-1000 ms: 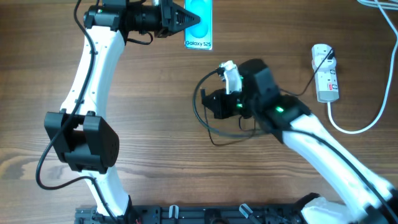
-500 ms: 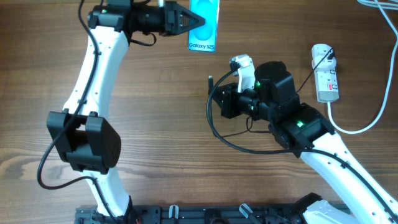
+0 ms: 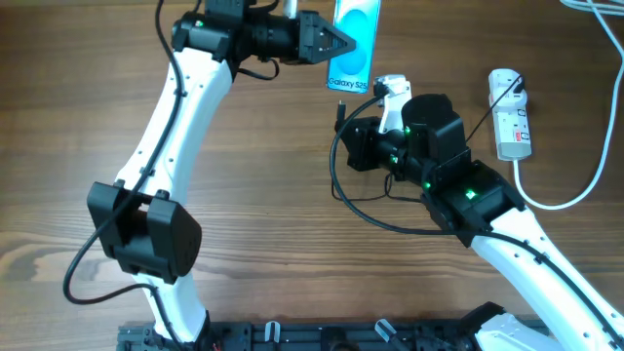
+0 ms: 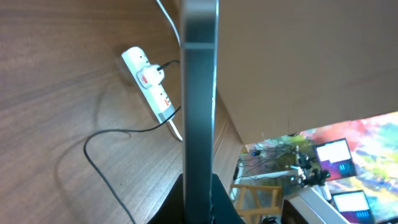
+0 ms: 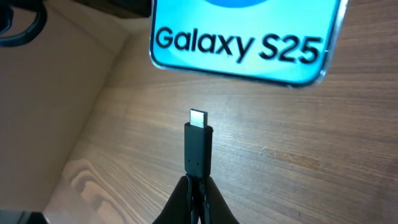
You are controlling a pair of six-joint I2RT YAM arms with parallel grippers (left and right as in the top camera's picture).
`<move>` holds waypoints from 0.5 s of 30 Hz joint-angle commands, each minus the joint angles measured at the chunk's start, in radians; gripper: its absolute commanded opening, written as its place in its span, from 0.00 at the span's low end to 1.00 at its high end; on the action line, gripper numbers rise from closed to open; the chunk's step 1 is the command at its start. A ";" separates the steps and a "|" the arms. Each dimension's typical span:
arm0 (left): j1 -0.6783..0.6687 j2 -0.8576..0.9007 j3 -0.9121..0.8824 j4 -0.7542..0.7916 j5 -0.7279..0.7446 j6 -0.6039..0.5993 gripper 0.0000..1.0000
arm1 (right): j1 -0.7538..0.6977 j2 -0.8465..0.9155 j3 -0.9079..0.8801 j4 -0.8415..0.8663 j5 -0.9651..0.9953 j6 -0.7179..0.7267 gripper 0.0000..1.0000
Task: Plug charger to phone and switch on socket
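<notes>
L hand [image 4: 205, 200] clamped on phone [image 4: 199, 93], R hand [image 5: 198, 186] clamped on charger [image 5: 198, 149], tip near phone's end, not touching.

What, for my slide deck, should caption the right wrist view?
Right gripper holds the charger plug just short of the phone, not yet plugged in.

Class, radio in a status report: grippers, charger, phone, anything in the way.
Left gripper shut on phone. Right gripper shut on charger, tip just short of phone's bottom edge, not plugged in. Nothing between them.
</notes>
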 commanded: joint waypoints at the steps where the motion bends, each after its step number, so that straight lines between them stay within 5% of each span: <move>1: 0.000 -0.043 0.005 0.009 -0.012 -0.066 0.04 | -0.002 -0.013 0.020 0.006 0.061 0.014 0.05; 15: 0.002 -0.043 0.005 0.010 0.016 -0.033 0.04 | -0.005 -0.013 0.026 0.007 0.060 0.049 0.05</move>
